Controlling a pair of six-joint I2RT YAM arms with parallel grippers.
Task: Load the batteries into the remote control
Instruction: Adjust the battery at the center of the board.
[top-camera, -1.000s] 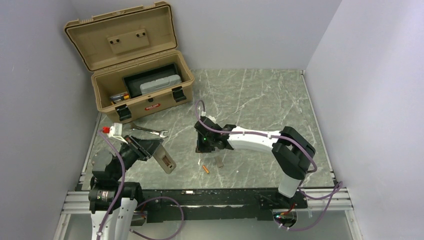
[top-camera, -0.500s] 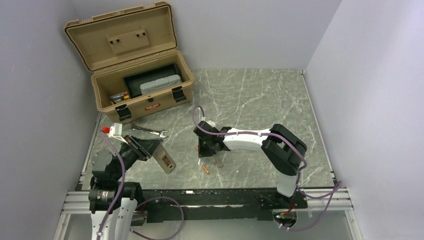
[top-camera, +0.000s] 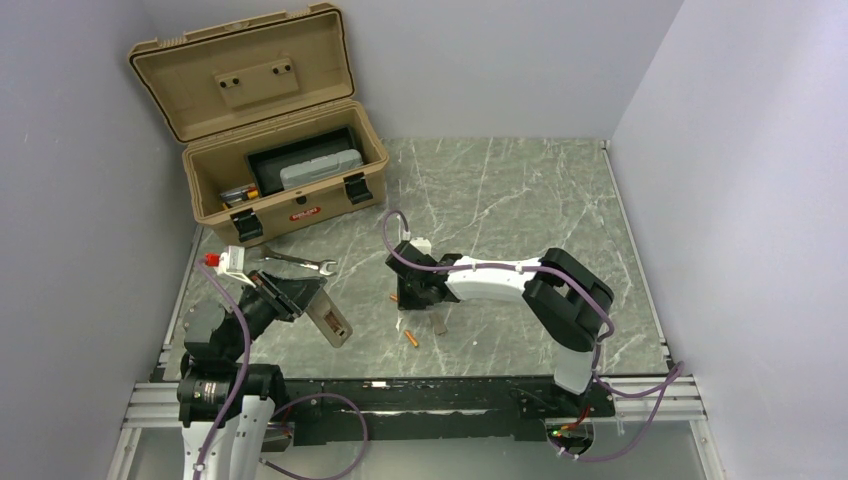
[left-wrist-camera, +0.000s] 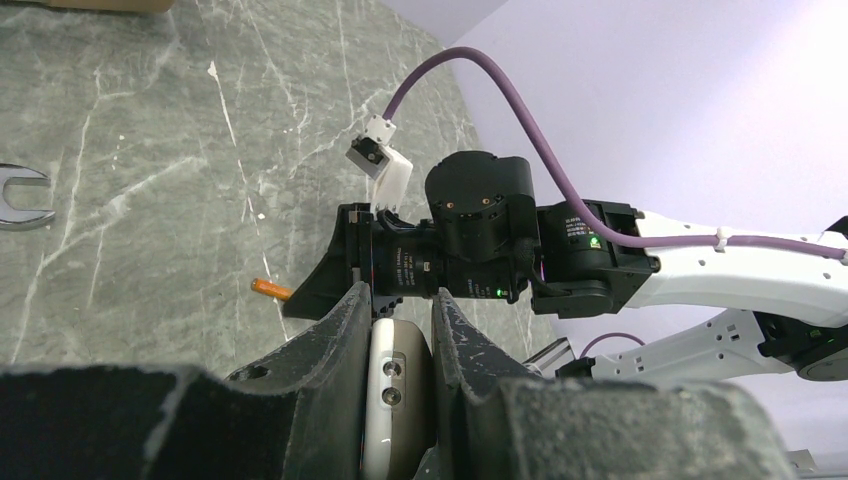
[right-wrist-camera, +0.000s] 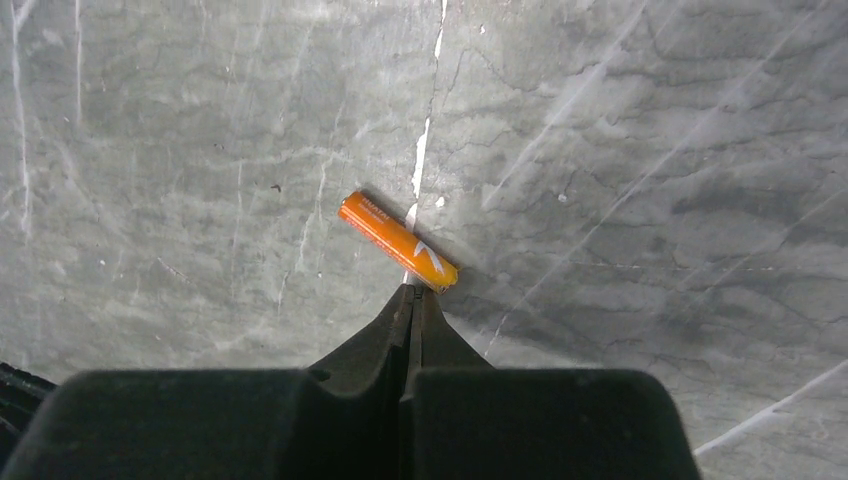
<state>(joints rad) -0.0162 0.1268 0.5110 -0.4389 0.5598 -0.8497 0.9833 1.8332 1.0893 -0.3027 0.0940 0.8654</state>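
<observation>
Reaching for a loose battery with the claw pinched shut

Empty and fully closed, the right gripper (right-wrist-camera: 412, 292) has one battery (right-wrist-camera: 398, 241) flat on the table (top-camera: 500, 190) just left of its tips, one end almost touching them and the long axis slanting across the fingers. The jaws likely need to open first. A second battery (top-camera: 411, 338) lies just nearer. Further left, the left gripper (left-wrist-camera: 398, 310) clamps the remote control (left-wrist-camera: 392, 390). The wrench (top-camera: 296, 262) and toolbox (top-camera: 290, 215) sit far-left, not blocking.

Smooth grey marble-look table (right-wrist-camera: 650, 150), glossy orange battery (right-wrist-camera: 398, 241), matt black plastic right claw (right-wrist-camera: 412, 297).
</observation>
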